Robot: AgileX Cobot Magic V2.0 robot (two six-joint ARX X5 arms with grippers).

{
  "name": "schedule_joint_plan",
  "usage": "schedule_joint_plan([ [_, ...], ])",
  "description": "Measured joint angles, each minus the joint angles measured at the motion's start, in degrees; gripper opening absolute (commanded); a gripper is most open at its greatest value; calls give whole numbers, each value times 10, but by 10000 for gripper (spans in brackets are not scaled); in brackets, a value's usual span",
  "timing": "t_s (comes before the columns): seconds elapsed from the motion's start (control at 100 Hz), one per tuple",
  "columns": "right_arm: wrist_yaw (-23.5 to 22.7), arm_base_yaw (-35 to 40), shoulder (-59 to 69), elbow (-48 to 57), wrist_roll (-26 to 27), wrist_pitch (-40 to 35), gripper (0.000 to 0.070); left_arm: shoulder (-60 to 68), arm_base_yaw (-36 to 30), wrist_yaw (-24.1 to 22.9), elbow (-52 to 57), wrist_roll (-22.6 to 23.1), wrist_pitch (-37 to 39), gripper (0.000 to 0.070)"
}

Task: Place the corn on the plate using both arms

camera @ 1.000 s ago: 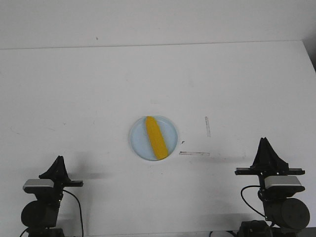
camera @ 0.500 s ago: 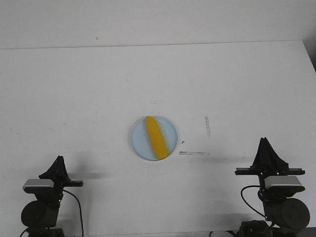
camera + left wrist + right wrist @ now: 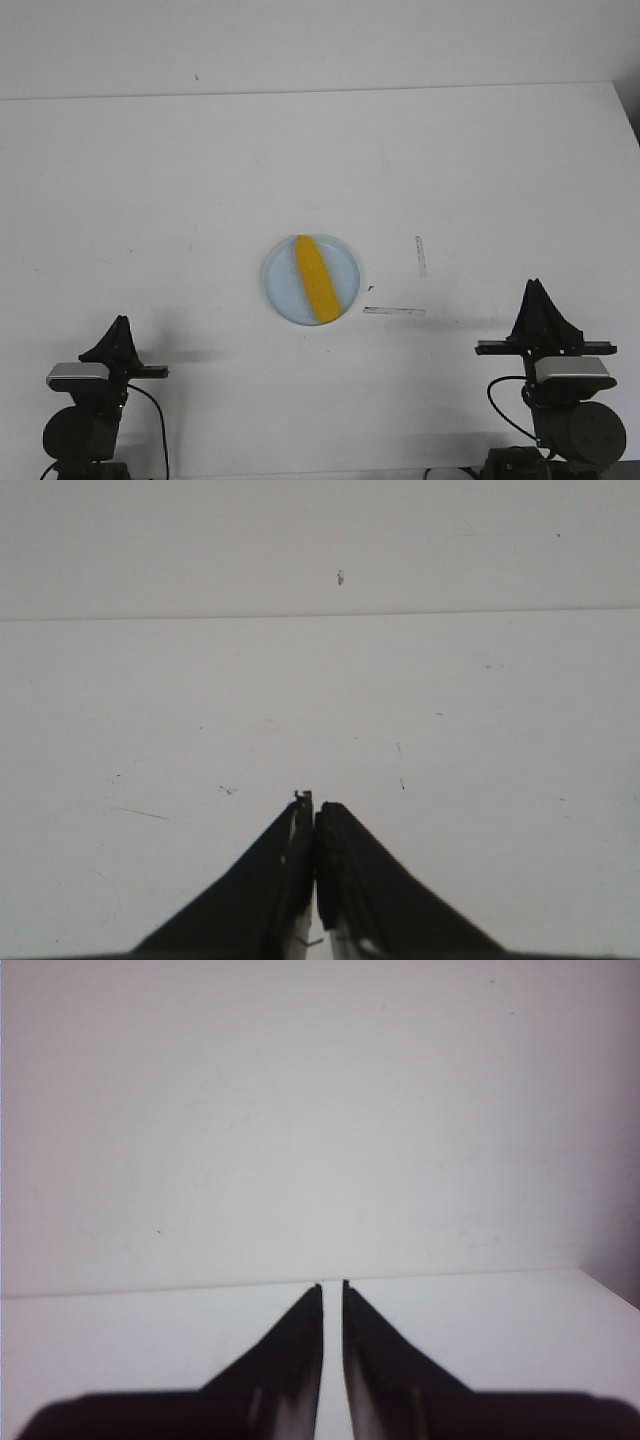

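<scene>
At lower left of the front view, the small black pointed left gripper (image 3: 118,334) rests parked, its tips pressed together on nothing. Centre frame, the smooth plastic-looking bright yellow corn (image 3: 314,278) lies diagonally inside the shallow pale blue round plate (image 3: 276,283), so the placing looks finished. Lower right, the matching right gripper (image 3: 537,294) holds nothing, a thin slit between its tips.

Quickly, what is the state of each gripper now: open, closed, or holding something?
Left gripper: closed, holding nothing.
Right gripper: nearly closed with a thin gap between the tips, holding nothing.
The corn lies on the plate.
</scene>
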Motion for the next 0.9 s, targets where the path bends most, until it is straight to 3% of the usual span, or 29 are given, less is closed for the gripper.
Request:
schedule_joint_plan([
  [0.42,-24,12,-3,-116,0,-1,38,0,0,0,0,0,1,1],
  [0.68,-30,12,-73,-164,0,1,38,0,0,0,0,0,0,1],
  [0.9,-30,12,-75,-188,0,78,38,0,0,0,0,0,1,1],
])
